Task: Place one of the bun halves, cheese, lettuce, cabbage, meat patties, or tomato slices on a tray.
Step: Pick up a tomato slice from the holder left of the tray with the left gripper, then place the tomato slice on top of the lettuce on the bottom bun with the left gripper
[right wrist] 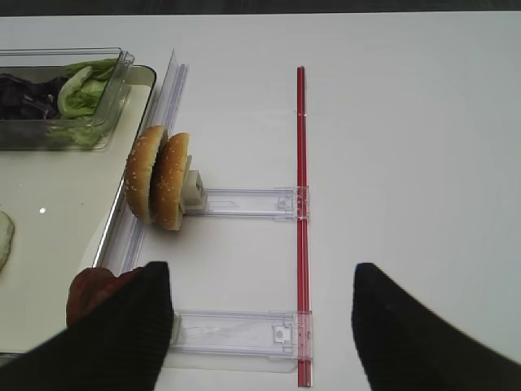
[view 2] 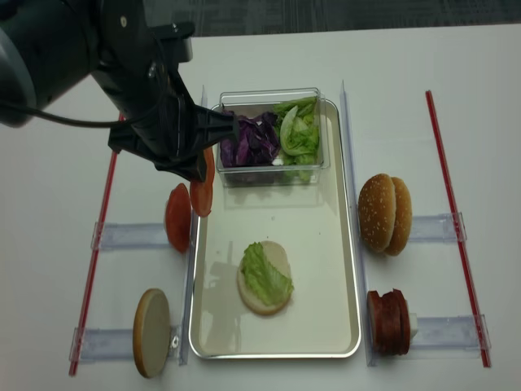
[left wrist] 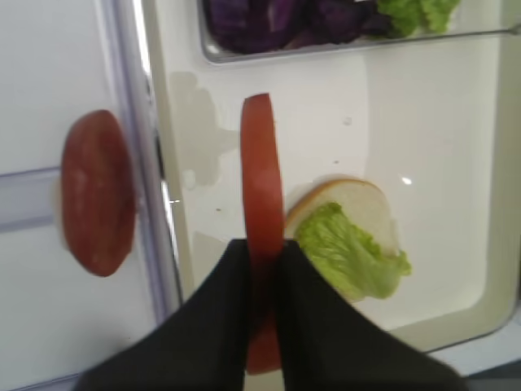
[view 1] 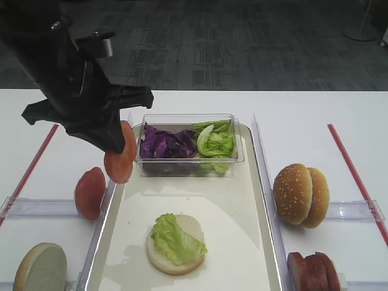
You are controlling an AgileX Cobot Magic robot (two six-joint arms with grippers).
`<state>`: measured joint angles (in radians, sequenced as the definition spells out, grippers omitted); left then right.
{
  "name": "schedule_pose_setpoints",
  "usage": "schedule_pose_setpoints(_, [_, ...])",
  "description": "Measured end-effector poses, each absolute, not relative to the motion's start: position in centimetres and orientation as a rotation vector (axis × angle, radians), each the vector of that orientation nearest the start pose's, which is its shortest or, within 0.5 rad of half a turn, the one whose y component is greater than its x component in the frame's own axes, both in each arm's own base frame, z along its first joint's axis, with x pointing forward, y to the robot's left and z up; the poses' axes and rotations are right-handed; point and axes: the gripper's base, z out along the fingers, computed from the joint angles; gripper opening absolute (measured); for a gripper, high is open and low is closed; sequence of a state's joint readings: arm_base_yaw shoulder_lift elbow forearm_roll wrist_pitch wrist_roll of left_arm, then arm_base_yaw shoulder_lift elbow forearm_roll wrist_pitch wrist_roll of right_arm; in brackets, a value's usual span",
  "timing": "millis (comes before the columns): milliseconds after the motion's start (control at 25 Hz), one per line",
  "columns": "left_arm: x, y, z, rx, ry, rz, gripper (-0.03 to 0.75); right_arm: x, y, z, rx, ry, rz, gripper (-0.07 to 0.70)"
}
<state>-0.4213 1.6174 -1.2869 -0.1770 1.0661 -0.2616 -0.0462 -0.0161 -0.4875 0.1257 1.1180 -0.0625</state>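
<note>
So the left gripper (left wrist: 264, 277) has its jaws clamped on a tomato slice (left wrist: 260, 212), held on edge in the air over the tray's (view 1: 242, 242) left rim, near the far-left corner. Right gripper's fingers (right wrist: 122, 326) sit wide apart with nothing between them.

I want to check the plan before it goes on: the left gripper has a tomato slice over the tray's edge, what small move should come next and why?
Probably carry it right and toward the near end, over the bun bottom, then lower. The left gripper is shut on a tomato slice held edge-up above the tray near its left rim, while the bun with lettuce on it lies farther in.
</note>
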Motion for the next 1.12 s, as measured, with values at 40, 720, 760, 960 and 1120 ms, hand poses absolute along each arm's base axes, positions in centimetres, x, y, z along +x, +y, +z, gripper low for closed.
schedule_pose_setpoints(40, [29.0, -14.4, 27.7, 0.138, 2.929, -0.414, 0.055, -0.8, 1.1, 27.0, -0.028, 2.092, 0.086, 0.501])
schedule_pose_setpoints(720, [25.3, -11.7, 24.1, 0.252, 2.692, -1.336, 0.055, -0.8, 1.1, 27.0, -0.028, 2.092, 0.086, 0.501])
schedule_pose_setpoints(760, [25.1, -11.7, 23.9, 0.243, 2.665, -1.382, 0.055, -0.8, 1.1, 27.0, -0.028, 2.092, 0.086, 0.501])
schedule_pose_setpoints(960, [23.6, -11.7, 22.3, 0.237, 2.646, -1.461, 0.055, -0.8, 1.1, 27.0, -0.028, 2.092, 0.086, 0.501])
schedule_pose_setpoints(1120, [22.8, -11.7, 21.4, 0.229, 2.620, -1.508, 0.055, -0.8, 1.1, 27.0, -0.028, 2.092, 0.086, 0.501])
